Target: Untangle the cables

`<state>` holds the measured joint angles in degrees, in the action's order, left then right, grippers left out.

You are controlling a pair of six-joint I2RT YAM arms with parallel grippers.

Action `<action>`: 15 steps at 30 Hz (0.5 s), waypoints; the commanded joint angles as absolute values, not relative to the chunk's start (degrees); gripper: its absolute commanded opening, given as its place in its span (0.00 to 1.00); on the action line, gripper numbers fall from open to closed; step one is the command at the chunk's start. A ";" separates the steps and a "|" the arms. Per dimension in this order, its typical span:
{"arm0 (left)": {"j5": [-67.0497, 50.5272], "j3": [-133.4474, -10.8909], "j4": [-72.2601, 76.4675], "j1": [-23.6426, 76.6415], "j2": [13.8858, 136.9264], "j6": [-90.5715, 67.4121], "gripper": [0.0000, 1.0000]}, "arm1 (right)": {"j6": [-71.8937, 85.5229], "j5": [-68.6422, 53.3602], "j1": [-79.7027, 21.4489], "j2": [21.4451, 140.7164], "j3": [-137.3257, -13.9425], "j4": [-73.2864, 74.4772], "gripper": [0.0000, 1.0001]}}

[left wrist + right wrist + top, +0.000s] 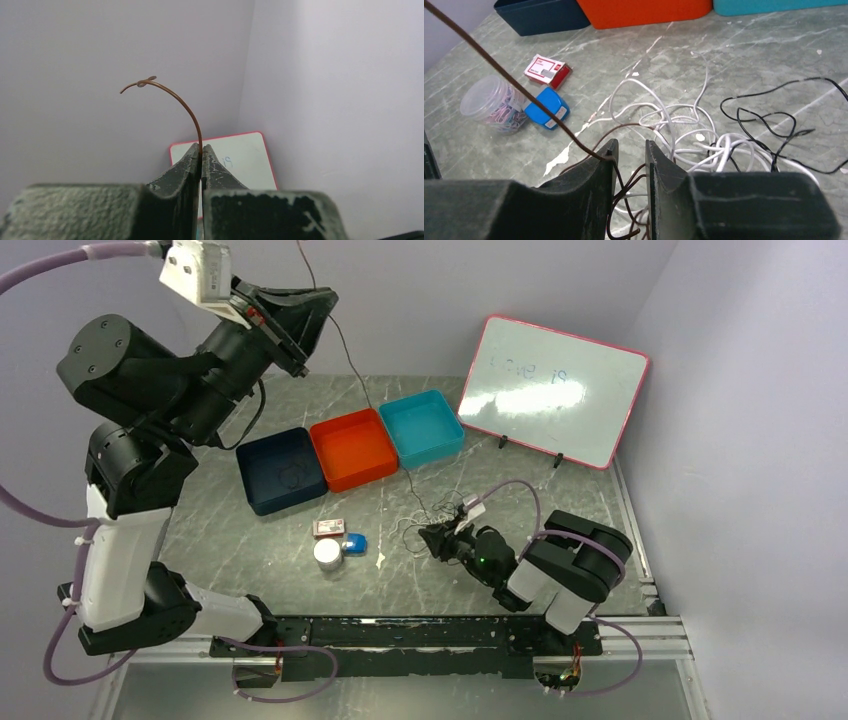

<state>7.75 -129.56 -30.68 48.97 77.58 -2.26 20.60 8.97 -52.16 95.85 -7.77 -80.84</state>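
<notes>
The cables lie in a loose tangle (420, 530) on the marble table, just ahead of my right arm. In the right wrist view the white loops (674, 125) and a black cable (769, 120) spread to the right. A thin brown cable (514, 82) rises taut up and to the left. My left gripper (318, 302) is raised high at the back left, shut on that brown cable (192, 117), whose curled end sticks out above the fingertips. My right gripper (631, 145) sits low over the tangle. Its jaws are slightly apart, brown strands pass loosely between them, and the cable drapes over the left fingertip.
Navy (282, 470), orange (353, 448) and teal (421, 427) bins stand in a row behind the tangle. A pink-framed whiteboard (555, 390) leans at the back right. A clear jar of paper clips (494, 102), a blue item (546, 107) and a red-and-white box (547, 70) lie left of the cables.
</notes>
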 commanded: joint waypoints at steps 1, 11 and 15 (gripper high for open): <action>11.63 -131.71 -26.62 49.19 76.70 0.26 0.07 | 21.36 11.20 -52.61 97.83 -6.07 -82.97 0.30; 17.19 -129.38 -21.47 49.14 72.86 3.05 0.07 | 21.94 12.48 -52.70 98.93 -5.25 -83.52 0.30; 19.24 -128.80 -20.02 49.17 71.39 4.55 0.07 | 21.97 12.57 -52.71 98.97 -5.55 -82.89 0.31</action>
